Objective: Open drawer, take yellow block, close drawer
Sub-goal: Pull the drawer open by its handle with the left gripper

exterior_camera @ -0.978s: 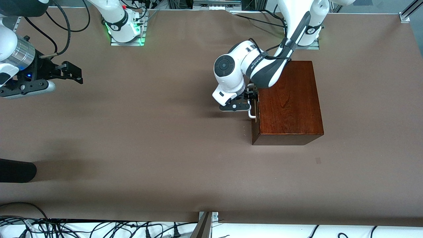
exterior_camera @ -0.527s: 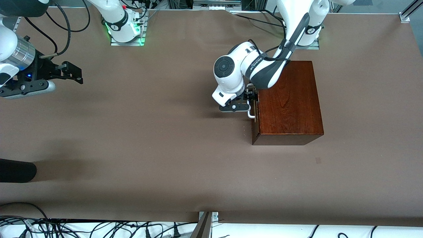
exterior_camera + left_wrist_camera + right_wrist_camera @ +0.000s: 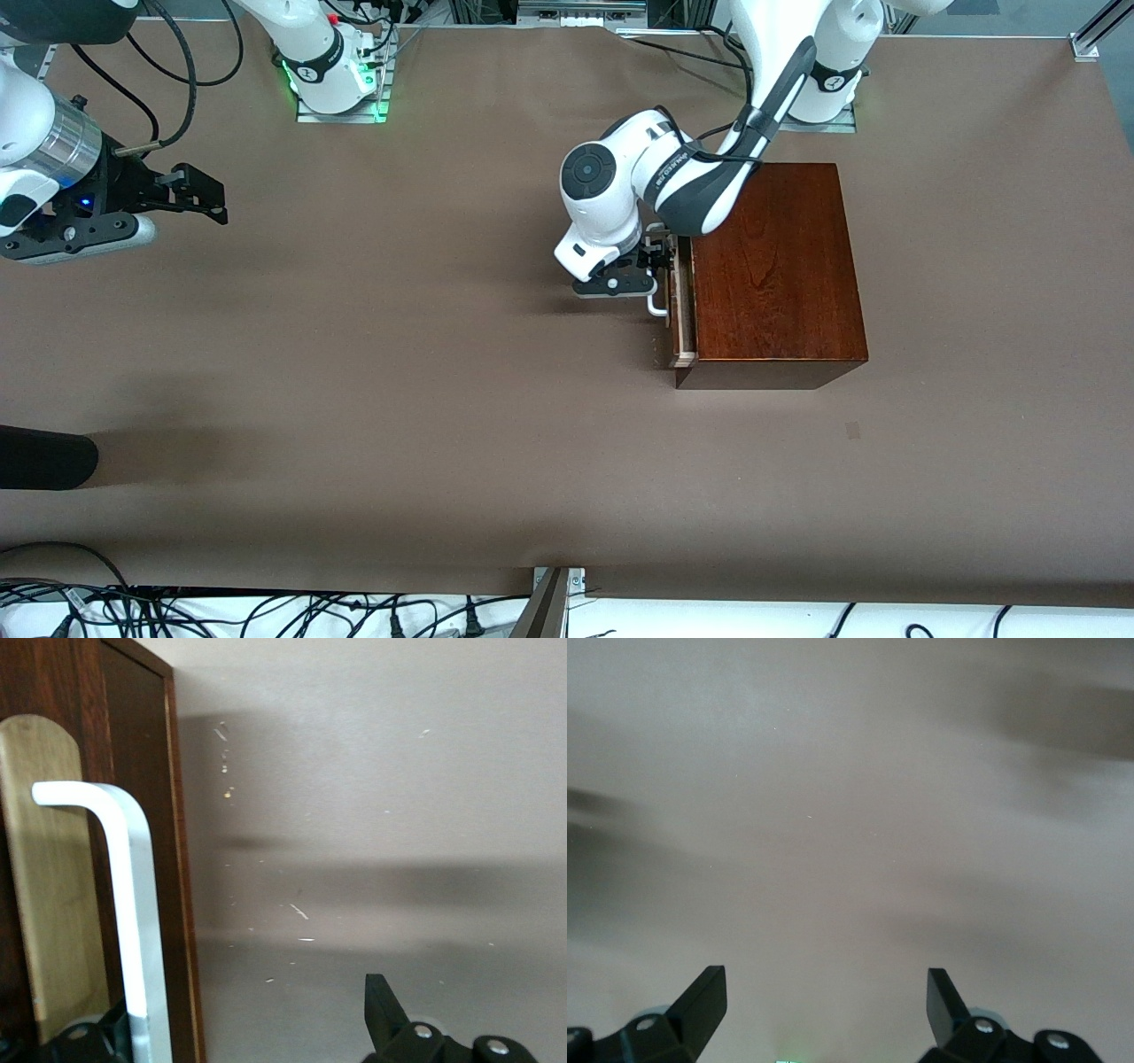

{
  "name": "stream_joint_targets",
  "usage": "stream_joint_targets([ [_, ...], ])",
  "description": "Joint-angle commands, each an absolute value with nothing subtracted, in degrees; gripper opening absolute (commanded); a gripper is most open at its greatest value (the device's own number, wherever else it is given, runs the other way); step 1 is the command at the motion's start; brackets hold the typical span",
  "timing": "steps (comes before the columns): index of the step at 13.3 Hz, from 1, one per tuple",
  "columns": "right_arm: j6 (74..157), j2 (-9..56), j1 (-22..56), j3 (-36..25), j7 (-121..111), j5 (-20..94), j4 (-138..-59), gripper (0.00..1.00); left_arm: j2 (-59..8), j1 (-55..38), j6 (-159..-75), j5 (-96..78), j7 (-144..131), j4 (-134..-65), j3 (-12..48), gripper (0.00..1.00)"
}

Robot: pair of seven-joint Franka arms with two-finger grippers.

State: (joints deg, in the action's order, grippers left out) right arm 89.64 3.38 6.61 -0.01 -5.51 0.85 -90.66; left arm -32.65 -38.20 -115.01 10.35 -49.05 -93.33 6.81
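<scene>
while the left tool hooks its wide-spread fingers round the white metal bar handle, the dark reddish-brown, pale-wood-lined drawer is only cracked open, so step one's underway imo. next: pull straight out. small yellow block isn't visible yet. right tool waits wide open over bare brown counter.

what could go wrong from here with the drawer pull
The left end effector stands open, only hooked around the white handle, so it might slip off. The drawer is barely out of the wooden box; an off-line pull could drag the box. The yellow block is not visible.
</scene>
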Motion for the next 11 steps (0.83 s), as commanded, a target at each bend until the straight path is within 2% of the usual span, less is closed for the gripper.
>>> stream_joint_targets([
  [1, 89.82, 3.6, 7.47, -0.09, -5.63, -0.09, -90.18, 1.0, -34.89, -40.51, -115.31, 9.05, -50.45, -89.31, 6.77, 1.0],
  [11, 89.91, 3.87, 7.47, -0.09, -5.54, -0.17, -90.18, 1.0, -38.06, -43.94, -115.58, 8.7, -51.86, -84.46, 6.06, 1.0],
])
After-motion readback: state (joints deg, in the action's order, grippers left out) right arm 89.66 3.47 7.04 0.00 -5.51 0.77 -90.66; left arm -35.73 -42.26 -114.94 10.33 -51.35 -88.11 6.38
